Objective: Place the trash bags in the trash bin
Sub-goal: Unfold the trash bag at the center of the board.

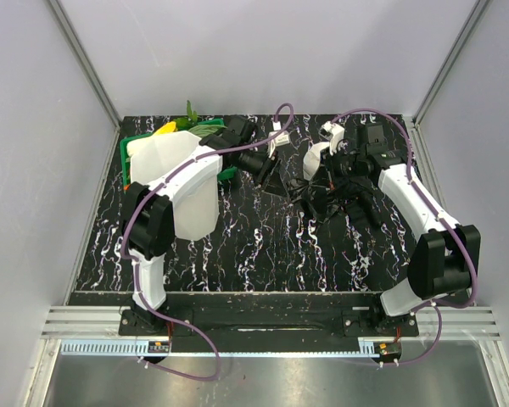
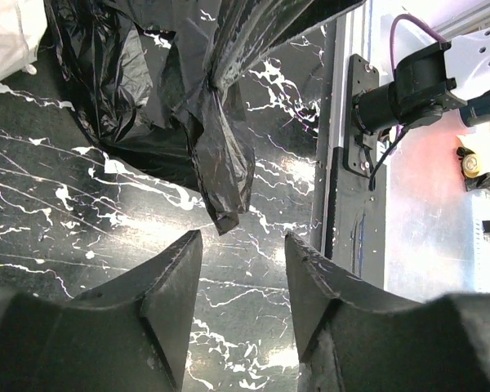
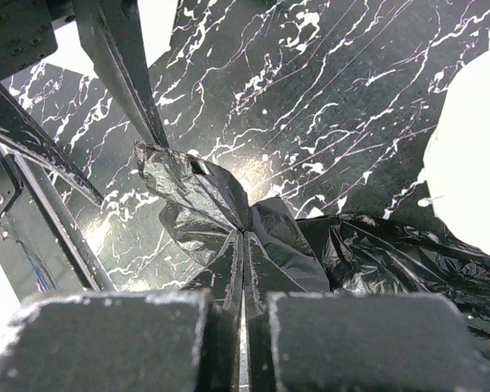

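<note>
The trash bags show as one crumpled black film bag right of the table's middle. My right gripper is shut on a gathered fold of the bag, and the rest trails off to the right. My left gripper is open, with only bare table between its fingers. A hanging corner of the bag ends just ahead of its fingertips without touching them. In the top view the left gripper sits left of the bag. The tall white trash bin stands upright at the left, under the left arm.
A green basket of toy vegetables sits behind the bin at the back left. A white roll of plastic lies just behind the bag, close to the right gripper. The right arm's base plate is at the table's near edge.
</note>
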